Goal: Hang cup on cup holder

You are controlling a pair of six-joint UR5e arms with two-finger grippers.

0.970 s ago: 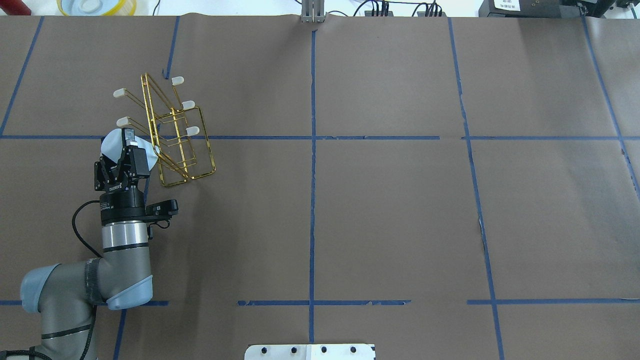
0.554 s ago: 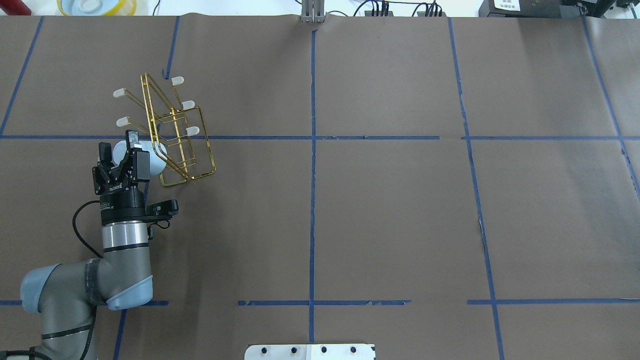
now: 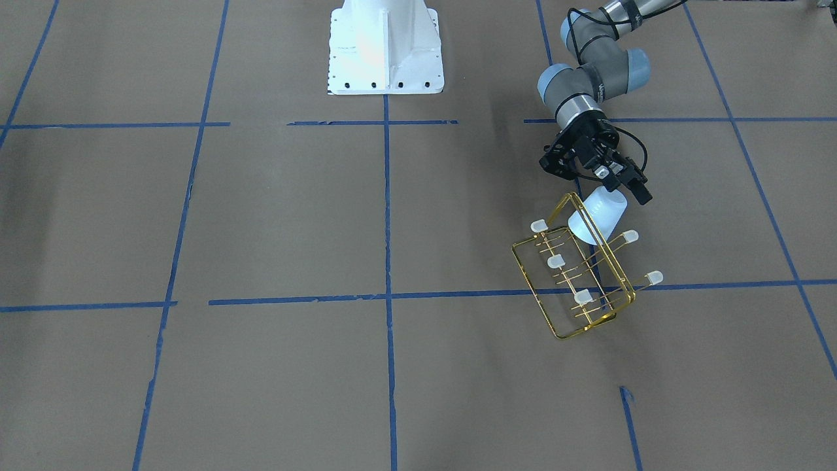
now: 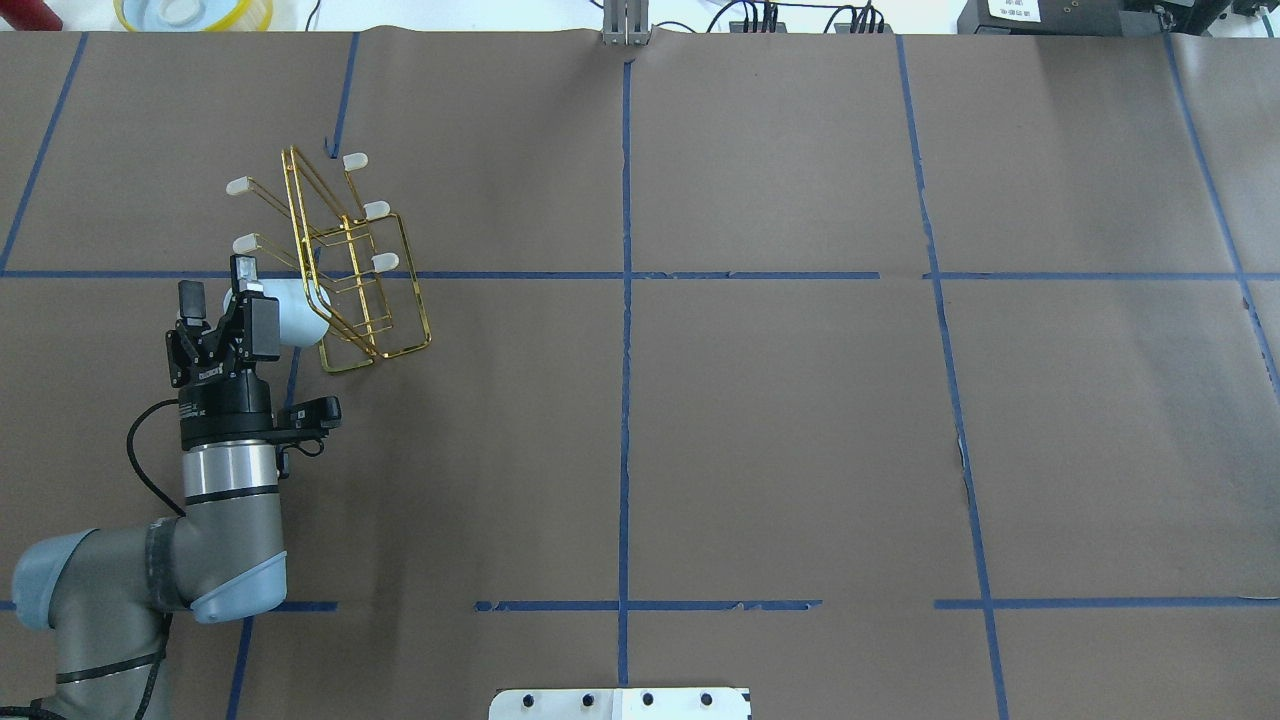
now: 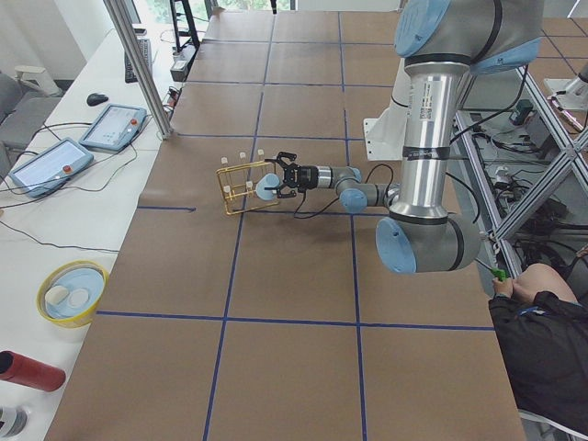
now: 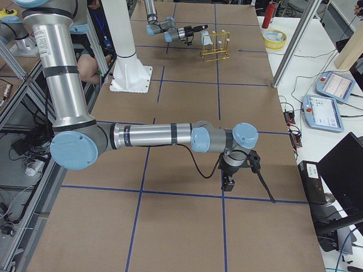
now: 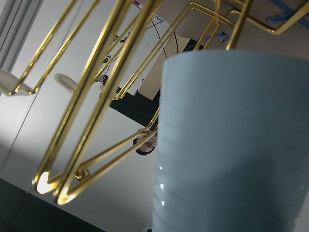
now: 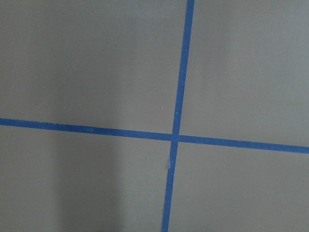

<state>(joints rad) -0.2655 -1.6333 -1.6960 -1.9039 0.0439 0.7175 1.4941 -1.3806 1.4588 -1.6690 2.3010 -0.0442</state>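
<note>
Spreading wide and easing back, my left fingers (image 4: 188,298) hold nothing now; the cup (image 4: 297,312), released, stays just beyond them, tilted against the near end of the rack (image 4: 345,270), seemingly on a prong. Hanging looks done; only my retreat remains.

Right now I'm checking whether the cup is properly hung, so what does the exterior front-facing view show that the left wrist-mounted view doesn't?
Front-facing only: the whole cup holder with its capped prongs, the cup tilted at its robot-side end, and the open left gripper close beside the cup. Wrist only: a close look at the cup's wall, with gold wires running past it; no fingers show. Both: cup and cup holder together, but neither shows a prong inside the cup.
</note>
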